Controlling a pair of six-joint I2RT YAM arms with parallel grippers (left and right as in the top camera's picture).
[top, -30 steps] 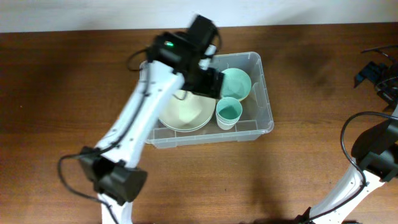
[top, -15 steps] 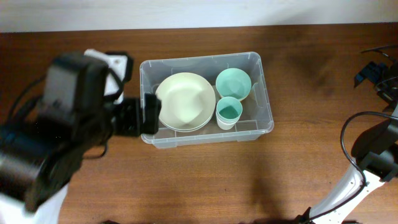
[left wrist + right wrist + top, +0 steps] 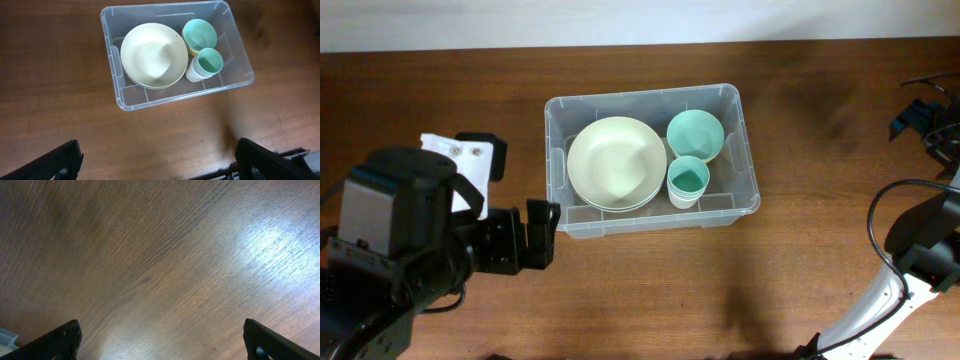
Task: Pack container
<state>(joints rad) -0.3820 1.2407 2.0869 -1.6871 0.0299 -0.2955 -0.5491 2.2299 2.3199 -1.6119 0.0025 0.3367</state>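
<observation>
One clear container [image 3: 748,150] sits on the wooden surface [image 3: 820,260], just above the middle of the overhead frame. In it we see a cream bowl [image 3: 617,163], a teal bowl [image 3: 695,134] and a teal cup [image 3: 688,180]. Lower left of it, our left gripper [image 3: 160,165] hangs spread wide, holding nothing, apart from the container. At the far right edge, our right gripper [image 3: 160,342] is likewise spread over bare wood.

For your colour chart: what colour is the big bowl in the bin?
Pale cream; the bowl shows best in left wrist view.
</observation>
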